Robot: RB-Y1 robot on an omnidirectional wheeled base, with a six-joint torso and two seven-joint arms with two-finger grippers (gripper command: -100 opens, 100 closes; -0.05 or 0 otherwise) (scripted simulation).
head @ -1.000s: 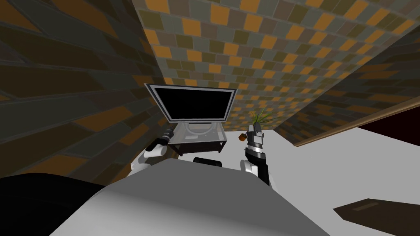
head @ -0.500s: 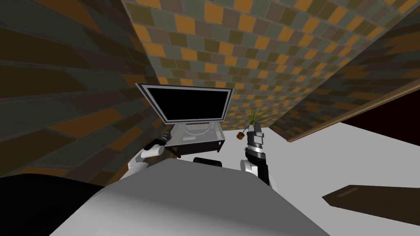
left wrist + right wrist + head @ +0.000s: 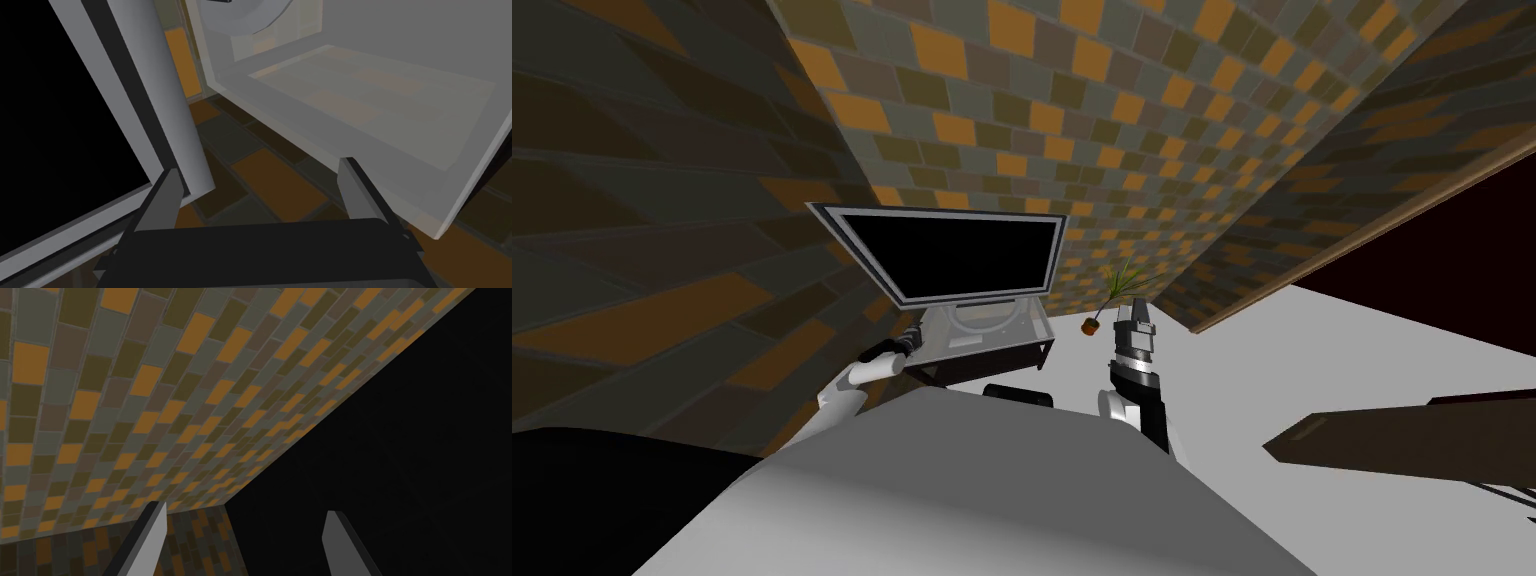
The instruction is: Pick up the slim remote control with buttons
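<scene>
On the see-through glass table [image 3: 1028,330], under a flat-screen TV [image 3: 952,255], the remote control [image 3: 967,340] lies flat as a slim pale slab, just in front of the TV's round grey ring base [image 3: 990,318]; its buttons are too small to tell. TV has a black screen in a light grey rectangular frame. Table has a translucent top over a dark frame. Left gripper [image 3: 257,166] is at the table's left end beside the TV's lower corner, fingers apart, nothing between them. Right gripper [image 3: 245,509] is raised to the right of the table, fingers apart, empty. Small round orange-brown pot [image 3: 1090,326] on the pale floor [image 3: 1312,340] holds thin green leaves. Walls [image 3: 1112,120] are tiled in orange, brown and grey bricks. Dark brown flat slab [image 3: 1392,445] is at far right.
</scene>
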